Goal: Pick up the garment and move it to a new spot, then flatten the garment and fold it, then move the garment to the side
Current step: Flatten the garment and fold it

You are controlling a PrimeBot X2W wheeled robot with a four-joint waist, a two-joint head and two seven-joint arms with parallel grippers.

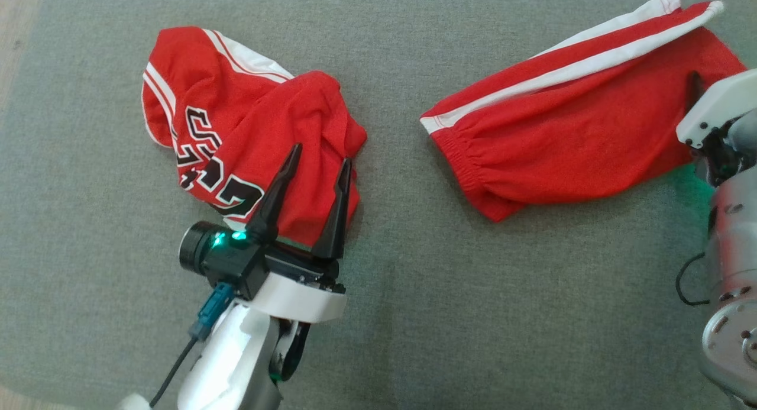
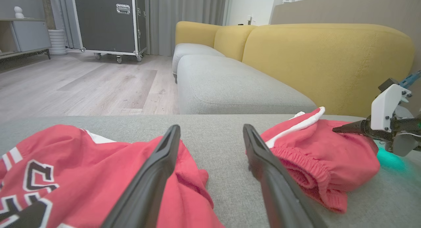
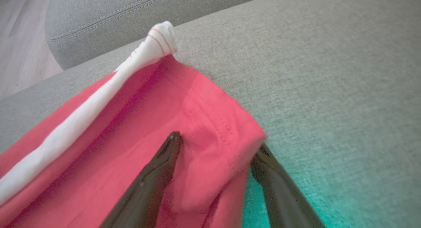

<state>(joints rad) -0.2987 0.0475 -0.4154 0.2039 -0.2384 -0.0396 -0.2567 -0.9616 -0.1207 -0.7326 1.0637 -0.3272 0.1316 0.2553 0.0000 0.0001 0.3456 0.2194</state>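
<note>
Shorts (image 1: 568, 120), red, white side stripes, elastic waistband: lying rumpled on the grey cushion (image 1: 414, 309), on the right in my head view. The waistband points toward the middle and the legs run to the far right corner. The near right edge is hidden behind the right arm's pale housing.

Right gripper (image 3: 217, 141): fingers spread. One lies on top of the hem of the shorts and the other sits at its outer edge against the cushion, with a fold of red cloth between them. I see them straddling the cloth, not clamped on it. The outer fingertip is partly covered by fabric, and green light tints the cushion beside it.

Left gripper (image 1: 320, 154): fingers released and apart, grasping nothing, poised over the near edge of the jersey. I cannot tell whether they touch it.

Jersey (image 1: 236, 132), red, white trim, black numerals edged in white: bunched on the left part of the cushion, well apart from the shorts. The numerals are folded over, so I cannot read them whole.

Second grey seat (image 2: 230, 86) and yellow backrest (image 2: 329, 57): beyond the cushion.

Wooden floor (image 2: 82, 83): to the left of the seats.

Black wheeled case (image 2: 108, 20): closed, so its contents are hidden from me, and its top is cut off. It stands before a grey curtain (image 2: 184, 11).
</note>
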